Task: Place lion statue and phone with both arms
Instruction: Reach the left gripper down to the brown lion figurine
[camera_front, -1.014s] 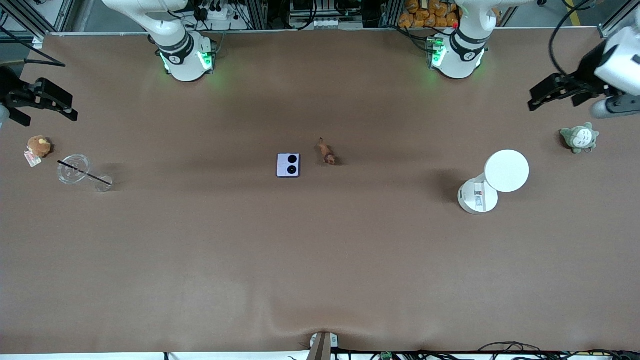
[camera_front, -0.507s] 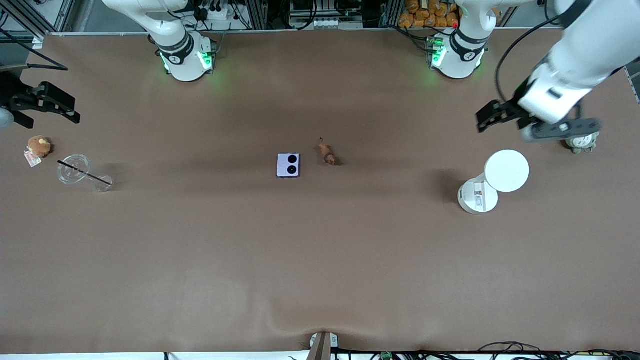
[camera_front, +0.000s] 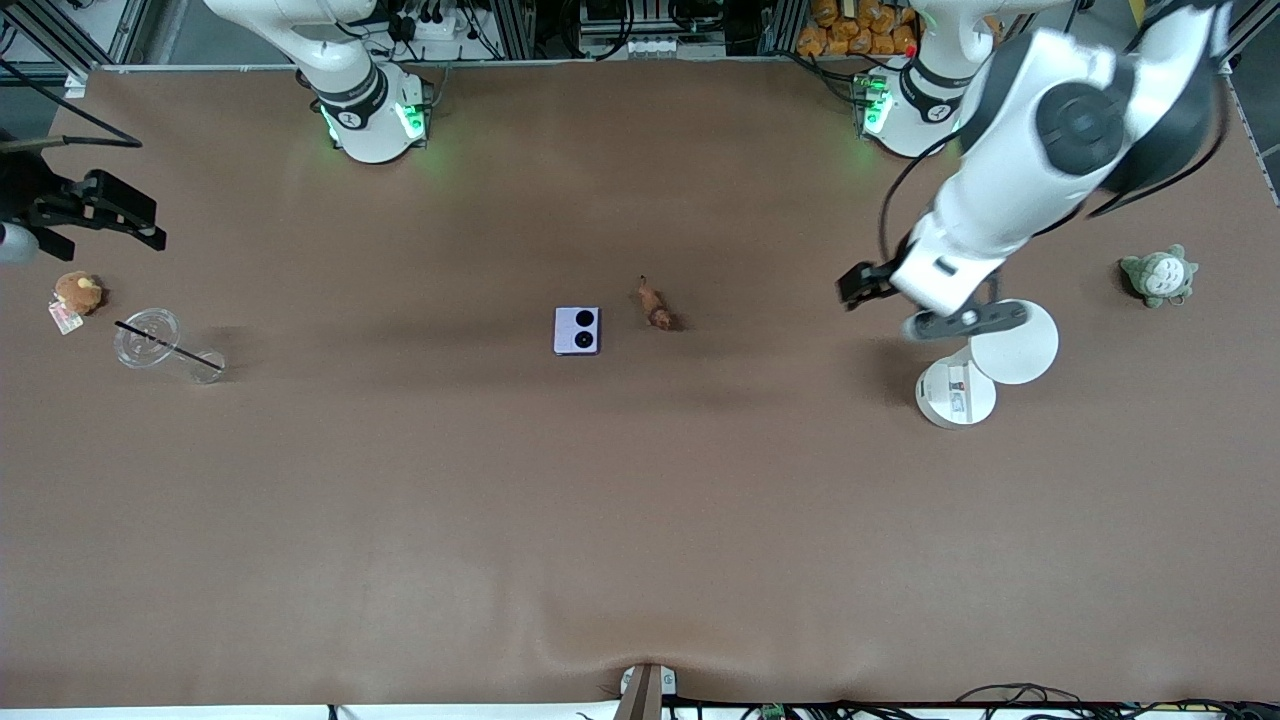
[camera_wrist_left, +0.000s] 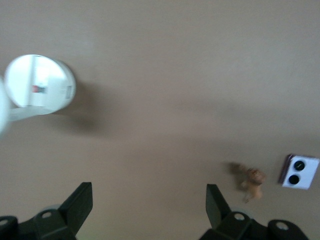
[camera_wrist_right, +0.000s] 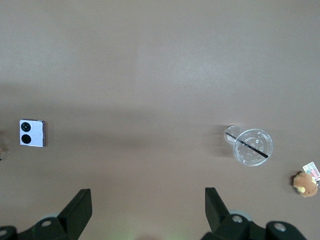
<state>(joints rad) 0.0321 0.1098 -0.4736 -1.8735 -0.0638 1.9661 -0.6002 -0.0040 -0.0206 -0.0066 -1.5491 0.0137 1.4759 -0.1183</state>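
Note:
The lavender phone (camera_front: 577, 330) lies flat mid-table, its two black camera circles facing up. The small orange-brown lion statue (camera_front: 654, 305) lies beside it, toward the left arm's end. My left gripper (camera_front: 858, 287) is open and empty in the air over bare table, between the lion and the white round object. Its wrist view (camera_wrist_left: 149, 205) shows the lion (camera_wrist_left: 251, 179) and the phone (camera_wrist_left: 299, 172) off to one side. My right gripper (camera_front: 140, 222) is open and empty at the right arm's end, over the table above the brown plush. Its wrist view (camera_wrist_right: 148, 207) shows the phone (camera_wrist_right: 32, 133).
A white round disc on a white cylinder base (camera_front: 955, 393) stands under the left arm's wrist. A grey-green plush (camera_front: 1159, 275) sits at the left arm's end. A brown plush with a tag (camera_front: 78, 292) and an upright clear cup with a straw (camera_front: 150, 338) sit at the right arm's end.
The left arm has swung in from its end of the table toward the middle, and its gripper now hangs past the white object. The right gripper has barely shifted.

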